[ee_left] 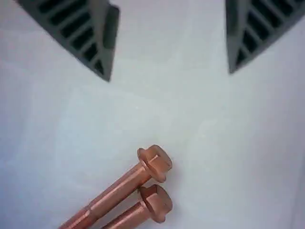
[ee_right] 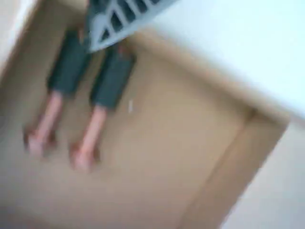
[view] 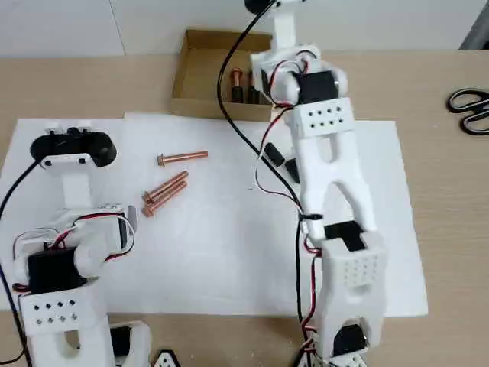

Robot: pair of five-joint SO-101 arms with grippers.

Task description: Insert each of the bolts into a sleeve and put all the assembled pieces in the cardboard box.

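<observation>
At the left of the table the left arm is folded back over the white paper sheet (view: 229,252), and its left gripper (ee_left: 169,71) hangs just above the sheet with its dark ribbed fingers (ee_left: 90,33) spread wide, holding nothing. The hexagonal heads of the pair of bolts (ee_left: 128,183) lie just short of that open gap, side by side and touching, their copper shanks running away from the gripper. From above, the same pair (view: 164,193) lies slanted near the middle of the paper, close to the left arm. A single bolt (view: 182,157) lies a little beyond them, almost level and apart from the two.

Further along, at the far edge of the paper, stands the cardboard box (view: 200,69). Two assembled pieces (view: 243,88) lie in its right end. The right wrist view shows them (ee_right: 102,102) side by side, each a copper bolt pushed into a black sleeve, with the sleeves next to the box wall on the paper side and the bolt heads pointing away from it.

The right arm stretches from the near edge of the table across the paper, and its right gripper (ee_right: 116,21) hangs over the box, just above the sleeved ends. I cannot tell whether it is spread or closed.

A pair of scissors (view: 470,107) lies on the bare wooden table (view: 428,76) at the far right
</observation>
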